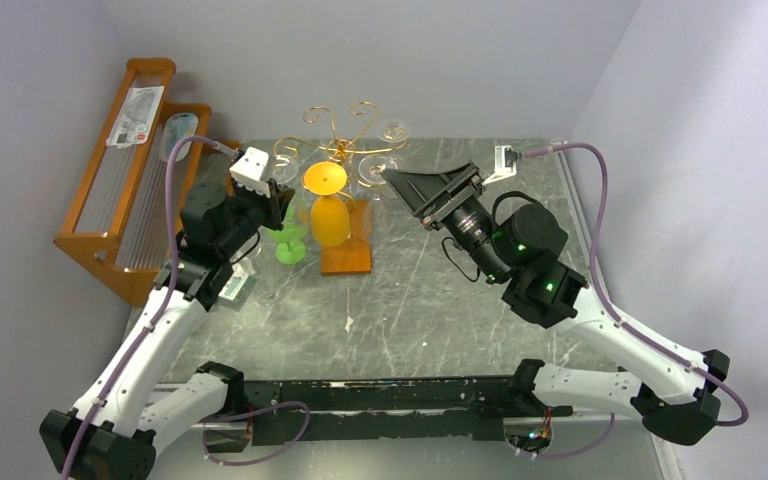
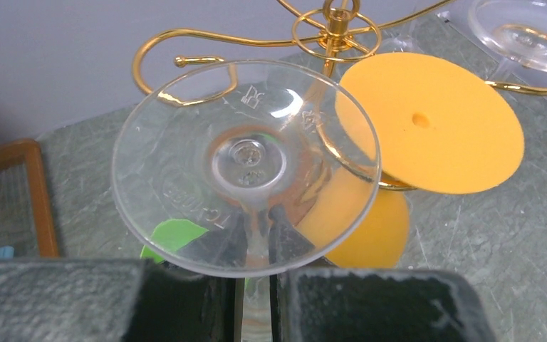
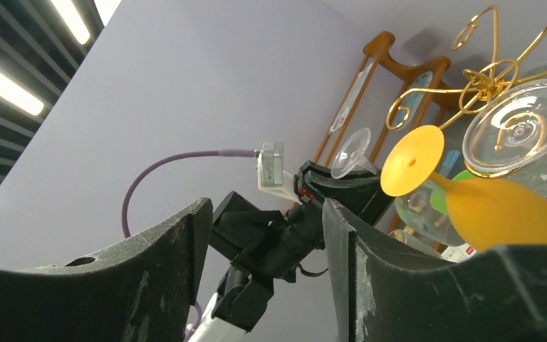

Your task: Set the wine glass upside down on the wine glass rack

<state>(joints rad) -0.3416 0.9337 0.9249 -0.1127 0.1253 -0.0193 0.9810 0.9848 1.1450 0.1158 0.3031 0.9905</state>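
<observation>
My left gripper (image 2: 256, 235) is shut on the stem of a clear wine glass (image 2: 246, 164), whose round foot faces the left wrist camera. It is held just left of the gold wire rack (image 2: 335, 28), overlapping a curled arm; I cannot tell if they touch. In the top view the left gripper (image 1: 282, 205) is beside the rack (image 1: 340, 150), which stands on an orange-brown base (image 1: 345, 260). An orange glass (image 1: 328, 215) hangs upside down on the rack. My right gripper (image 1: 405, 185) is open and empty, just right of the rack, and also shows in the right wrist view (image 3: 265, 206).
A green glass (image 1: 290, 245) stands on the table by the left gripper. Clear glasses (image 1: 390, 135) hang on the rack's right arms. A stepped wooden shelf (image 1: 125, 170) stands at the left wall. A small packet (image 1: 235, 288) lies near the left arm.
</observation>
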